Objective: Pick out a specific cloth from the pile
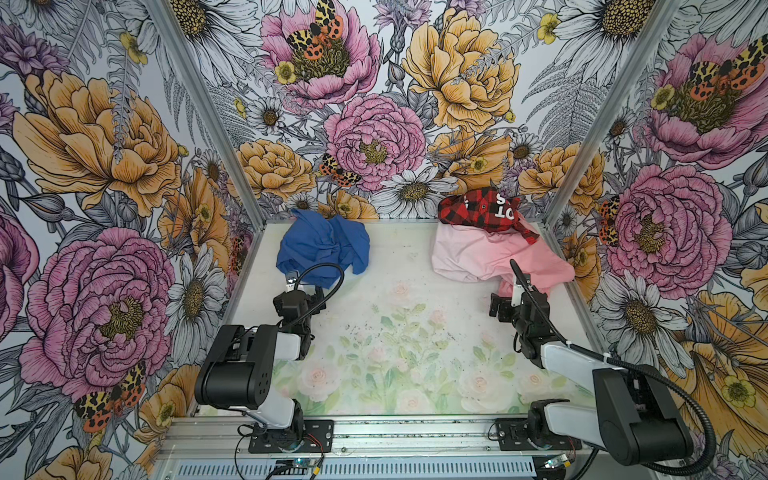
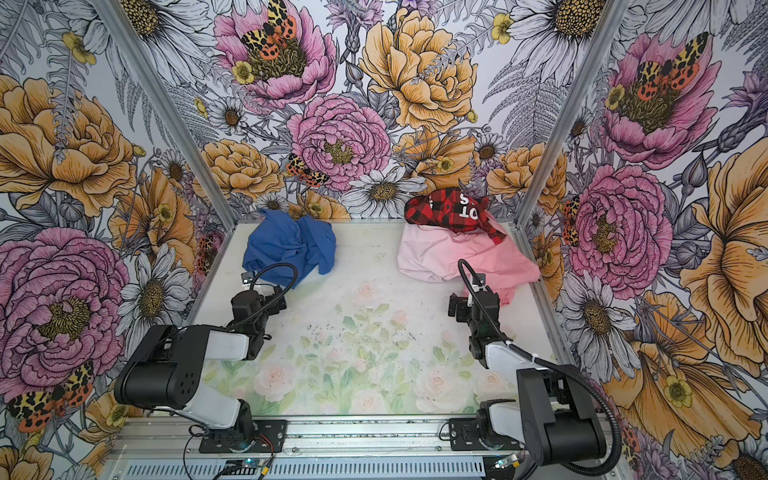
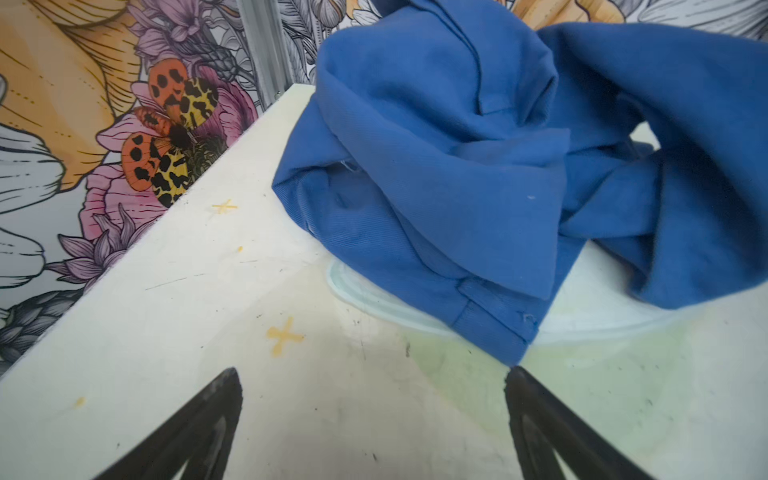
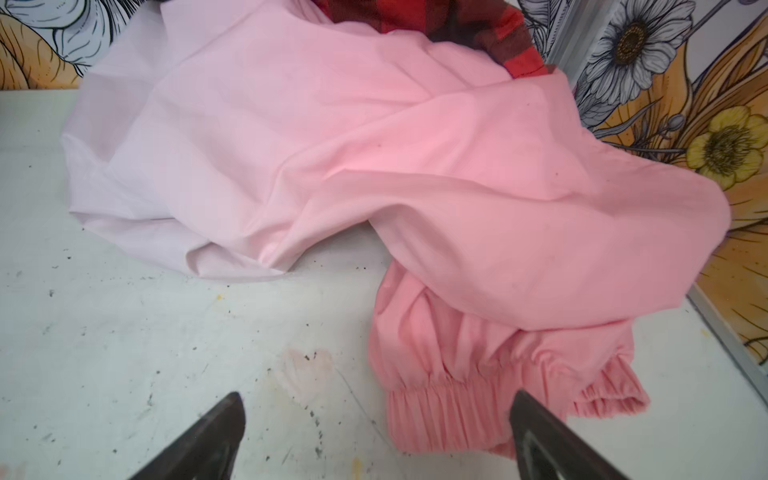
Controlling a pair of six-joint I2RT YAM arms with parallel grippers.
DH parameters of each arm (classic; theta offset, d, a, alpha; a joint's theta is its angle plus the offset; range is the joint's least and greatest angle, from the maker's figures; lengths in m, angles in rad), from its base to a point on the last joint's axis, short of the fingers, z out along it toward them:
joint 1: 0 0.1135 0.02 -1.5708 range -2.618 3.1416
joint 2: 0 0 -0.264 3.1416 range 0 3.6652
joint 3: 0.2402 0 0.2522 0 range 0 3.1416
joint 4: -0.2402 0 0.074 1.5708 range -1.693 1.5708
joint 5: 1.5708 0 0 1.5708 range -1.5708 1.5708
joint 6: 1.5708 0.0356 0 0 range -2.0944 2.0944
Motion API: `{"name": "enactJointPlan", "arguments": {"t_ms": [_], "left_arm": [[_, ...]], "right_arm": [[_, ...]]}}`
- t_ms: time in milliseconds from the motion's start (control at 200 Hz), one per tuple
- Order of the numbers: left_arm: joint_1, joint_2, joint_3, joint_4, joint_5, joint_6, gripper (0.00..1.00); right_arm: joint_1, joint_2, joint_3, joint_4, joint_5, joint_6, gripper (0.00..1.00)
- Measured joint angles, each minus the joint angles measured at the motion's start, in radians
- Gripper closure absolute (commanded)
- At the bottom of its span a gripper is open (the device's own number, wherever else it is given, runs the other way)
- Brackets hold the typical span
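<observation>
White letters showed on the red-and-black plaid garment [image 1: 482,210] [image 2: 446,208] in both top views: "OT" and "S", turned sideways and partly folded away. Nothing else was readable.

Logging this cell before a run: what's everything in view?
Plain royal-blue fabric garment: one, blue, table's far left, alone.
Plaid fabric garment with white letters: one, red-and-black, far right, atop the pink.
Pale to salmon-pink garment with gathered cuff: one, pink, under the plaid.
Table: one, white with faded flowers, centre.
Floral wall panels: three, multicolour, around table.
Left gripper: one, black, open, beside blue garment.
Right gripper: one, black, open, beside salmon cuff.
</observation>
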Motion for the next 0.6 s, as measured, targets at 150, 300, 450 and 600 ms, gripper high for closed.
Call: {"name": "enactJointPlan", "arguments": {"t_ms": [150,300,450,600], "left_arm": [[-0.018,0.008,-0.008,0.126,-0.014,0.035,0.01],[-0.024,0.008,-0.008,0.181,-0.031,0.05,0.01],[-0.024,0.008,-0.006,0.19,-0.038,0.053,0.01],[-0.016,0.008,0.007,0.183,-0.037,0.052,0.01]], "right_arm": [[-0.026,0.031,-0.021,0.187,0.0,-0.039,0.0],[-0.032,0.126,-0.018,0.347,0.005,-0.066,0.01],[-0.047,0.261,0.022,0.368,-0.01,-0.072,0.01],[-0.058,0.266,0.037,0.395,-0.019,-0.072,0.0]]}}
